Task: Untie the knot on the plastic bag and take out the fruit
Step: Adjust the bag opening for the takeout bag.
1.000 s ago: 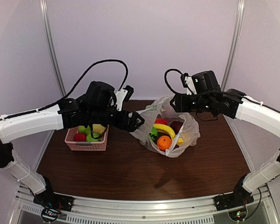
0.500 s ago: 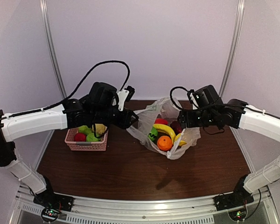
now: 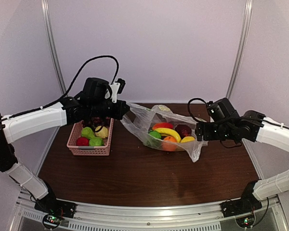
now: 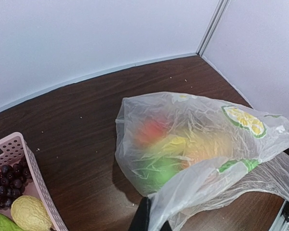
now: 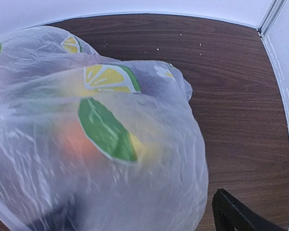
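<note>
Gripping the plastic bag [image 3: 137,120] by its left edge, the left tool [image 3: 125,109] is closed on the film and holds that edge raised off the table [image 3: 135,178]. The bag lies mid-table, just right of the pink basket [image 3: 89,150], stretched between both arms. The fruit [image 3: 169,133] sits inside it — yellow, orange, red and green pieces. The right tool [image 3: 198,133] is at the bag's right end, against the film — one finger [image 5: 237,215] shows clearly, and the tool is open.

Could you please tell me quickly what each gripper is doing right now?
Left gripper: closed, holding the plastic bag by its edge.
Right gripper: open, holding nothing.
</note>
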`<action>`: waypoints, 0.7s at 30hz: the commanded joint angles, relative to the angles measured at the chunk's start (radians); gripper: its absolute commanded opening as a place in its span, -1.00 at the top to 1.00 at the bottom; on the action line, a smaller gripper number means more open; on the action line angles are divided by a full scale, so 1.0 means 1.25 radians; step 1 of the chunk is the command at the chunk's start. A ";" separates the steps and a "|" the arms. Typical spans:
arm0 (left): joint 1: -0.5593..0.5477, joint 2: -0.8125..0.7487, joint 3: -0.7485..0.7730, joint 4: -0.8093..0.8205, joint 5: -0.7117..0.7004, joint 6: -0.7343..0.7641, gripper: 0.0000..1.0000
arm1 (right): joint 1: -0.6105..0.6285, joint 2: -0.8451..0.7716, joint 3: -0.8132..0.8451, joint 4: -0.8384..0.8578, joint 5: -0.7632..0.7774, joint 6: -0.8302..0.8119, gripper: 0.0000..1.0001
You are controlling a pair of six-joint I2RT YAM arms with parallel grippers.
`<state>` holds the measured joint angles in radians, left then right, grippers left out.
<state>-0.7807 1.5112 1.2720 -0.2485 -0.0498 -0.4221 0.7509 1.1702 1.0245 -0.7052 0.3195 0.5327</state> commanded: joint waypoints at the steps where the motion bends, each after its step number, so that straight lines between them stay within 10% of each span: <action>1: 0.066 -0.006 0.016 0.054 0.024 -0.011 1.00 | -0.007 -0.045 -0.040 -0.060 0.053 0.037 -0.84; 11: 0.088 -0.001 0.020 0.125 0.208 0.033 1.00 | -0.007 -0.109 0.012 -0.029 -0.053 -0.056 -0.85; 16: 0.088 -0.023 -0.028 0.164 0.256 -0.017 -0.12 | -0.003 -0.109 0.099 -0.040 -0.142 -0.112 -0.85; 21: 0.088 -0.067 -0.065 0.145 0.260 -0.049 -0.72 | 0.023 -0.084 0.179 -0.029 -0.220 -0.147 -0.84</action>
<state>-0.6765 1.4857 1.2289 -0.1020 0.2409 -0.4435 0.7528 1.0473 1.1809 -0.7433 0.1501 0.4099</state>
